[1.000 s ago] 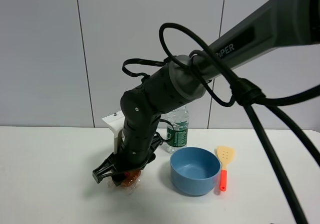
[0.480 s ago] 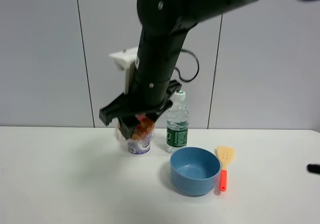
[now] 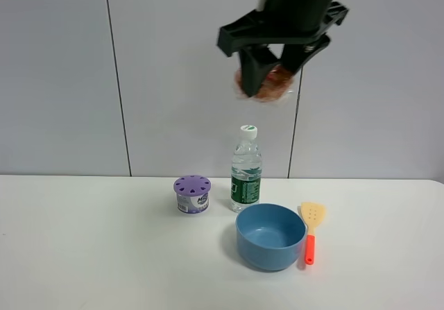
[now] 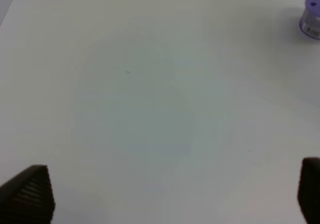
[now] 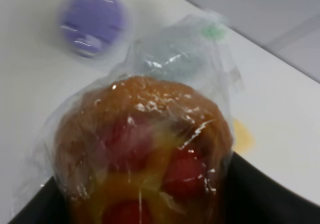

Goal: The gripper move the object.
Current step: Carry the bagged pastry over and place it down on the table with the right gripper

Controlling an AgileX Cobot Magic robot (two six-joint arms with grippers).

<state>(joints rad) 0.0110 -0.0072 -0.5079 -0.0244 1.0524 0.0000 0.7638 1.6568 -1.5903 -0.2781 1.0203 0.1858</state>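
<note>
My right gripper (image 3: 269,71) is high in the air in front of the wall, above the water bottle. It is shut on the bun (image 3: 272,82), a golden-brown roll with red spots in crinkly clear wrap. In the right wrist view the bun (image 5: 145,154) fills the frame, with a dark finger (image 5: 265,194) beside it. My left gripper (image 4: 167,191) is open and empty over bare table; only its two dark fingertips show. It is out of the exterior view.
On the white table (image 3: 83,254) stand a purple-lidded tub (image 3: 192,193), a water bottle (image 3: 246,171) and a blue bowl (image 3: 270,236). A yellow spatula with an orange handle (image 3: 311,230) lies right of the bowl. The tub also shows in the left wrist view (image 4: 312,16).
My right gripper has risen with the bun from the table near the tub to high above the bottle, shifting right. The tub is now uncovered.
</note>
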